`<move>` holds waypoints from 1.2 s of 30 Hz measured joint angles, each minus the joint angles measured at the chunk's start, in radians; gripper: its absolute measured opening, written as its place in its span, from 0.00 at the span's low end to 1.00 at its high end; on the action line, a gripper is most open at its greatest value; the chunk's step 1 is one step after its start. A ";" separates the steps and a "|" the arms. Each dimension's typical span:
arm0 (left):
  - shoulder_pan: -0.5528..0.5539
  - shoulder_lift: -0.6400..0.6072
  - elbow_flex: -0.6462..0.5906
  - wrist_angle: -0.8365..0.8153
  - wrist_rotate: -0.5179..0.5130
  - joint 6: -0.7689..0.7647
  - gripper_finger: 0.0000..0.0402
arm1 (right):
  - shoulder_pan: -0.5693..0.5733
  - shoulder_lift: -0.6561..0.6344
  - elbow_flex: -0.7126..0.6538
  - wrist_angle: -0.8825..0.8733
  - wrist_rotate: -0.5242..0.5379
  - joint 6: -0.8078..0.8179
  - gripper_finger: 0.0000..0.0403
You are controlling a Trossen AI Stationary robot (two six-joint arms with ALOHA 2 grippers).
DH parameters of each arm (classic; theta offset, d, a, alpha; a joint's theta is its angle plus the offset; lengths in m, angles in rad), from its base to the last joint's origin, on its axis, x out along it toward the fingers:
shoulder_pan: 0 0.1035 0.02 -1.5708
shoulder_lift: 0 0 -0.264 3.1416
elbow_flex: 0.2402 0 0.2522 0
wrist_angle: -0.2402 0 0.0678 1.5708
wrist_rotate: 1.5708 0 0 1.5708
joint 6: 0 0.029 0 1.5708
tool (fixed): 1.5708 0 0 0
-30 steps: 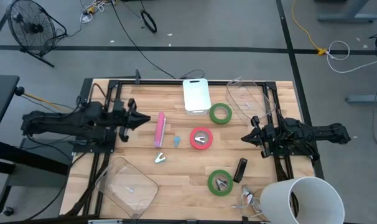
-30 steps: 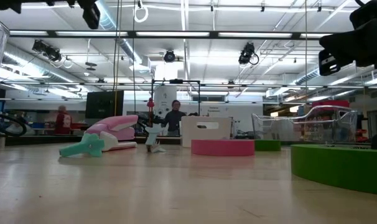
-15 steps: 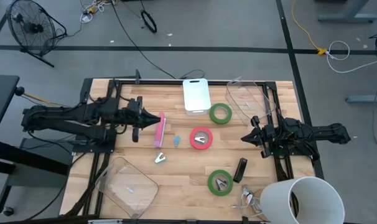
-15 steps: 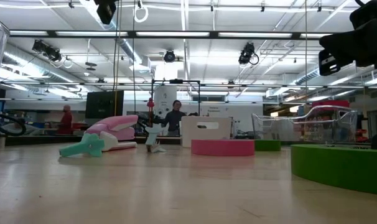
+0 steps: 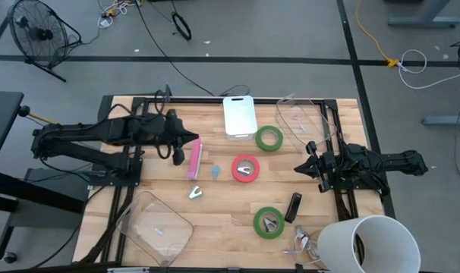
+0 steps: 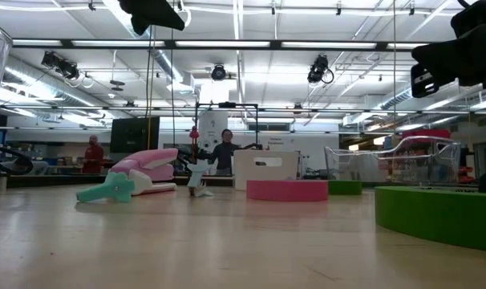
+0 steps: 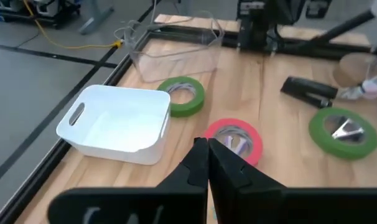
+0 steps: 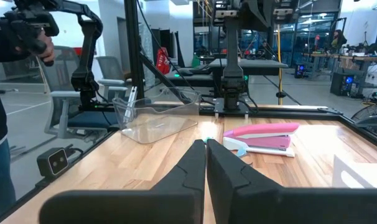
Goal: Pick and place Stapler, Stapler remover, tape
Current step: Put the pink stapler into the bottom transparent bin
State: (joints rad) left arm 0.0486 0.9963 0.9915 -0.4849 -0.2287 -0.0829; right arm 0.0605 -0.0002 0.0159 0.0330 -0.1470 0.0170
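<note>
A pink stapler [image 5: 193,159] lies on the table at centre left, and also shows in the low view [image 6: 147,167]. A teal staple remover [image 5: 215,173] lies beside it. The red tape [image 5: 245,168] lies flat at the centre. One green tape [image 5: 269,138] lies farther back, and another [image 5: 269,221] lies nearer with a metal clip in its hole. My left gripper [image 5: 193,141] is shut and empty, well above the pink stapler's far end. My right gripper [image 5: 298,167] is shut and empty, to the right of the red tape.
A white bin [image 5: 239,116] stands at the far middle. Clear containers sit at the far right [image 5: 302,117] and the near left [image 5: 154,221]. A black stapler [image 5: 293,206], a small silver remover [image 5: 196,193] and a large white cup [image 5: 367,243] are nearer. People stand in the room behind [image 6: 224,152].
My left gripper has moved toward the table's right edge and a little toward the far edge, arriving above the pink stapler's far end. Nothing on the table has moved.
</note>
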 joint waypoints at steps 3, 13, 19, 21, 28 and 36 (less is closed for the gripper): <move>0.001 0.026 0.001 -0.005 -0.017 -0.001 0.02 | 0.000 0.000 0.000 0.000 0.000 0.000 0.05; 0.001 0.114 0.001 -0.022 -0.113 -0.125 0.03 | 0.000 0.000 0.000 0.000 0.000 0.000 0.05; 0.023 0.169 0.001 -0.068 -0.115 -0.239 0.05 | 0.000 0.000 0.000 0.000 0.000 0.000 0.05; 0.039 0.188 0.001 -0.108 -0.115 -0.301 0.09 | 0.000 0.000 0.000 0.000 0.000 0.000 0.05; 0.083 0.270 0.001 -0.171 -0.115 -0.460 0.30 | 0.000 0.000 0.000 0.000 0.000 0.000 0.05; 0.121 0.356 0.001 -0.178 -0.037 -0.557 0.58 | 0.000 0.000 0.000 0.000 0.000 0.000 0.05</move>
State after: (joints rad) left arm 0.1696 1.3526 0.9924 -0.6633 -0.2662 -0.6403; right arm 0.0605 -0.0002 0.0158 0.0330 -0.1467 0.0173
